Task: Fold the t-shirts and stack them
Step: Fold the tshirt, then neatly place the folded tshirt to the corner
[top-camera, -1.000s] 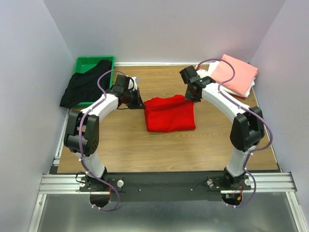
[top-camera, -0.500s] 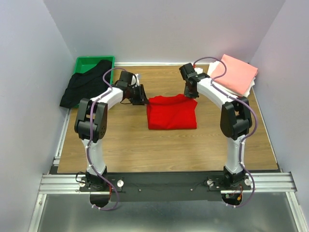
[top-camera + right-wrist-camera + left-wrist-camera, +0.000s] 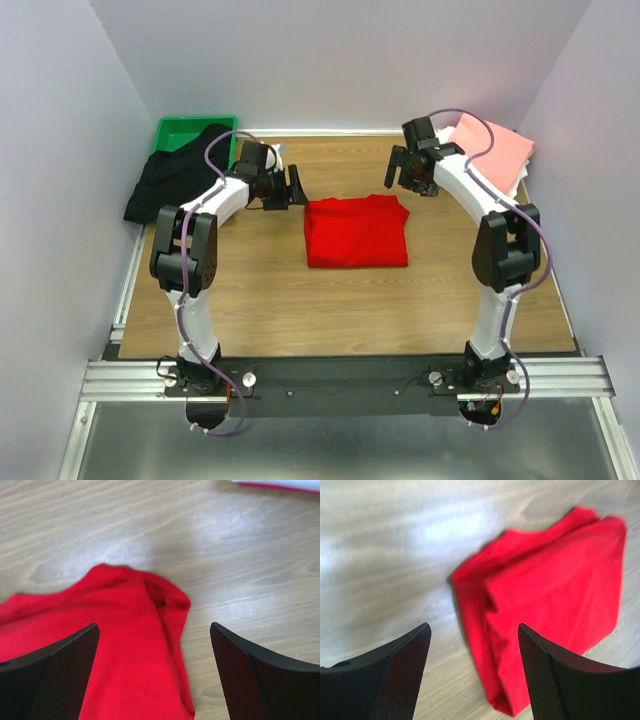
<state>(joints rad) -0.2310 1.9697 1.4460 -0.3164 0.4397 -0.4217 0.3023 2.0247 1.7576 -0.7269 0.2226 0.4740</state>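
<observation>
A bright red t-shirt (image 3: 356, 231) lies folded into a rough rectangle at mid-table. My left gripper (image 3: 296, 187) is open just off its far left corner, touching nothing. In the left wrist view the red t-shirt (image 3: 555, 595) lies flat below the left gripper (image 3: 472, 626). My right gripper (image 3: 408, 180) hovers open over the far right corner. In the right wrist view the right gripper (image 3: 154, 625) is above the red t-shirt (image 3: 110, 645). A black t-shirt (image 3: 170, 180) hangs crumpled out of a bin. A salmon-pink t-shirt (image 3: 490, 150) rests folded on a white one (image 3: 515, 186).
A green bin (image 3: 185, 130) stands at the far left corner with the black cloth spilling over its rim. Pale walls close in on three sides. The folded stack (image 3: 280, 484) shows at the top edge of the right wrist view.
Both grippers have opened and let go of the red t-shirt's far corners. They have drawn back from it, the right one towards the far right. The shirt lies flatter.
</observation>
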